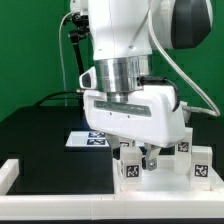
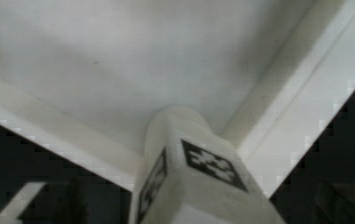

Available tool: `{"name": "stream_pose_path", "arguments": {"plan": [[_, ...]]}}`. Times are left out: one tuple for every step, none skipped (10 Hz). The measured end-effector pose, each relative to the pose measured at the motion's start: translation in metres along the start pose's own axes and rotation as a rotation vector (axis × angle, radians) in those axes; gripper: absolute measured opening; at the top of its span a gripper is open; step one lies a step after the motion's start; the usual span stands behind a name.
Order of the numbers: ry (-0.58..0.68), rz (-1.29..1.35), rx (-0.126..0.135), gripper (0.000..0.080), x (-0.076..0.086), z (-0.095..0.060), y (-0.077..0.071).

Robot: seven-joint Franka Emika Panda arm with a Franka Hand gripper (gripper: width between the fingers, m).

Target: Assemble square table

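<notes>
The white Panda arm (image 1: 130,50) fills most of the exterior view, its wrist lowered over the near right part of the black table (image 1: 40,135). Below it lies the square table's white slab (image 1: 150,183), near the front and toward the exterior view's right, with tagged white legs standing on it: one (image 1: 130,168) between the gripper's open fingers, one (image 1: 203,163) at the far right edge, another (image 1: 184,141) behind. The L-shaped rail (image 1: 60,190) runs along the front edge and up at the left corner, hemming the slab in. The marker board (image 1: 88,140) lies farther back, left of the arm, with open black surface beyond it. In the wrist view, a tagged leg (image 2: 192,170) rises close against the slab (image 2: 121,70). The jaws are not gripping anything; they sit low among the legs, with little room around them.
</notes>
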State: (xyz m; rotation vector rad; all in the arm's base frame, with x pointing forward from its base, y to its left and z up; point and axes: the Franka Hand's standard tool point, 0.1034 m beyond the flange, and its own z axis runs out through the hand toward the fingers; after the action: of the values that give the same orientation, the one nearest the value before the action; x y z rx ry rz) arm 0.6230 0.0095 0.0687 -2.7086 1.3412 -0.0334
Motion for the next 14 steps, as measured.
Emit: {"name": "stream_pose_path", "arguments": {"plan": [[0.001,-0.087,0.0,0.0646,0.0001,-0.0001,-0.0001],[0.036,-0.317,-0.008,0.0649,0.0032,-0.001,-0.0024],[0.071,-0.491,-0.005,0.0649,0.0049,0.0007,-0.0029],[0.072,-0.591,-0.01,0.0649,0.0042,0.0019,-0.0021],[0.072,-0.577,-0.009,0.0649,0.0043,0.0019,-0.002],[0.071,-0.555,-0.009,0.0649,0.0043,0.0021,-0.0019],[0.071,-0.544,-0.008,0.0523,0.0042,0.0022,-0.0019],[0.07,-0.477,-0.005,0.0523,0.004,0.0024,-0.0019],[0.07,-0.428,-0.003,0.0327,0.004,0.0025,-0.0018],[0.07,-0.35,-0.001,0.0327,0.0047,0.0026,-0.0012],[0.071,-0.279,0.001,0.0291,0.0051,0.0026,-0.0008],[0.07,-0.205,0.004,0.0291,0.0056,0.0024,-0.0006],[0.065,-0.032,0.005,0.0291,0.0067,0.0013,0.0001],[0.058,0.134,0.0,0.0291,0.0064,0.0004,0.0009]]}}
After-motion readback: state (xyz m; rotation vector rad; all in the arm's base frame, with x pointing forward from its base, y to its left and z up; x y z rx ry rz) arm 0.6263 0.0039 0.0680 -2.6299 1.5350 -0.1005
